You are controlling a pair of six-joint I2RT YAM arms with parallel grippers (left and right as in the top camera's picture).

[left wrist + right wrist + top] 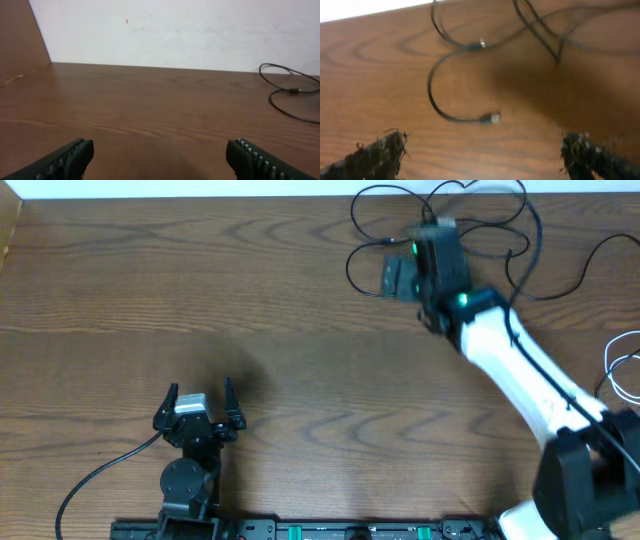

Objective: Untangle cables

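Note:
The long black cable (520,250) lies in loose loops at the far right of the table, near the back edge. My right gripper (410,255) hovers over its left loops, open, with nothing between the fingers. In the right wrist view the black cable (432,95) curves ahead of the gripper (482,160); one plug end (492,118) lies just in front and another connector (481,44) sits farther off. The white cable (612,360) curls at the right edge. My left gripper (198,405) rests open near the front left, far from both; its wrist view shows the black cable (290,91) at far right.
The right arm's white link (520,360) slants across the right side of the table. A thin black arm cable (95,475) trails from the left arm's gripper. The white wall (175,30) borders the table's far edge.

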